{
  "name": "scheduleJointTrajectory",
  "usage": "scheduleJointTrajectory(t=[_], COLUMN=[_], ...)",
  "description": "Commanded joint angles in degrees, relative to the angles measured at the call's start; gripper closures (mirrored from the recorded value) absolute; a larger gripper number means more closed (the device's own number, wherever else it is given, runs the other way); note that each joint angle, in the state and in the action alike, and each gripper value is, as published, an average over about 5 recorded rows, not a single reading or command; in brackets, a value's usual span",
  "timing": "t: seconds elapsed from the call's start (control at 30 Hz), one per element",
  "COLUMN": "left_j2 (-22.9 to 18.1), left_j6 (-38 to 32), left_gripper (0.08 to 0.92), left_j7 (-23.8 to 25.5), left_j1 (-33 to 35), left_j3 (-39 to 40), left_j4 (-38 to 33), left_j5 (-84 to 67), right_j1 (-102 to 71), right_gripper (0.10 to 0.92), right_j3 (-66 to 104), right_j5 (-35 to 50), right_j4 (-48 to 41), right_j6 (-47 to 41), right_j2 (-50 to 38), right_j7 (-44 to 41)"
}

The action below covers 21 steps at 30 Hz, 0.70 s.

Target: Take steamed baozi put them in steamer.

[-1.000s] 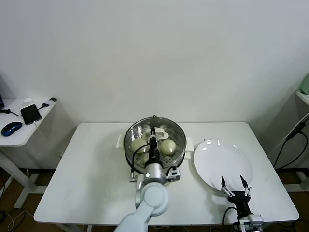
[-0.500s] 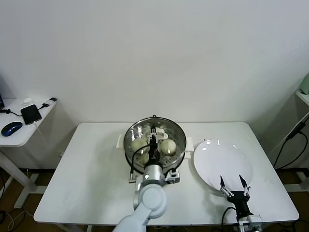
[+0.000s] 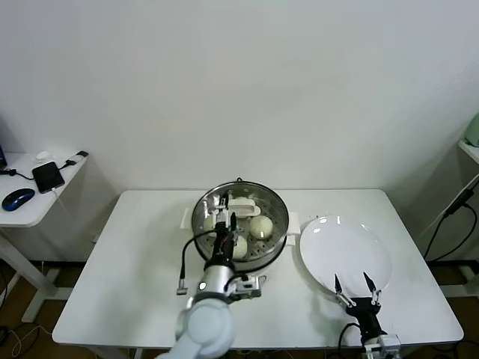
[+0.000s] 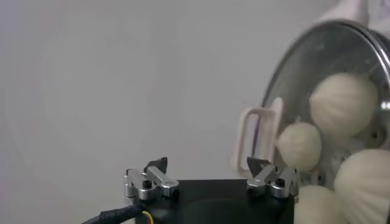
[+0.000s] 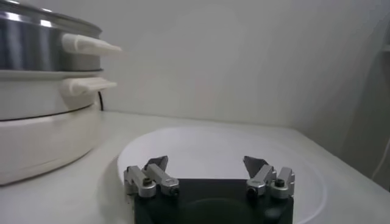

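- Left claw is hovering released above the shiny round steel steamer.
- Pleated domed steamed baozi are sitting beneath and beside it.
- Right claw is waiting released at the glossy white plate's near rim.

You get even, bright, diffuse light in the head view; shadows on the desk are faint. Glare spots sit on the plate near its far rim, and the steamer wall shines. In your left wrist view the baozi and steamer rim look soft, the backdrop grey and dim. Your right wrist view is paler, with a hazy far wall.
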Motion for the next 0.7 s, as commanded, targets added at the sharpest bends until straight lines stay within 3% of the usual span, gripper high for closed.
scheduleJointTrajectory(t=[0.03, 0.17, 0.33, 0.5, 0.7], left_j2=[5.7, 6.8, 8.8, 11.3, 9.5], left_j6=[-15.9, -23.6, -32.0, -39.3, -43.5], left_gripper=[0.184, 0.178, 0.177, 0.177, 0.177], left_j7=[-13.4, -19.2, -17.4, -16.3, -12.8], left_j1=[6.4, 8.6, 16.0, 22.2, 21.8], left_j3=[-10.0, -25.8, -43.0, -44.7, -41.0], left_j4=[-11.9, -13.1, -6.4, 3.8, 15.2], left_j5=[-30.0, -56.8, -87.3, -99.8, -100.4], right_j1=[-0.6, -0.7, -0.7, 0.0, 0.7], right_gripper=[0.203, 0.203, 0.203, 0.203, 0.202], right_j3=[-0.4, -0.2, -0.2, -0.3, -0.4], right_j5=[2.1, 2.2, 3.5, 4.0, 5.2], right_j4=[1.9, 2.7, 3.4, 2.5, 1.3], right_j6=[1.1, 1.9, 2.2, 3.0, 3.4], right_j2=[0.0, -0.3, -0.8, -0.9, -0.9], right_j7=[1.4, 1.3, 1.2, 0.9, 0.9])
